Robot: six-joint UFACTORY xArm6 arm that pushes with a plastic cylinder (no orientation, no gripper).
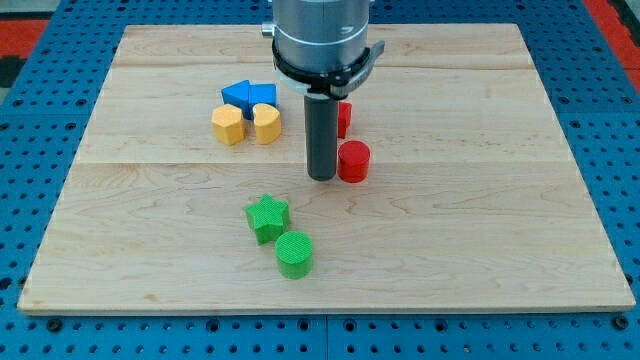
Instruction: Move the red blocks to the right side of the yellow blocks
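A red cylinder (pixel 353 161) stands just right of my tip (pixel 322 177), touching or nearly touching the rod. A second red block (pixel 343 119) is partly hidden behind the rod, above the cylinder; its shape is unclear. Two yellow blocks sit to the view's left of the rod: a hexagonal one (pixel 228 126) and a heart-like one (pixel 266 124), side by side. My tip is right of the yellow blocks and left of the red cylinder.
Two blue blocks (pixel 248 96) sit just above the yellow ones, touching them. A green star (pixel 267 217) and a green cylinder (pixel 294 254) lie below the tip. The wooden board (pixel 500 200) rests on a blue pegboard.
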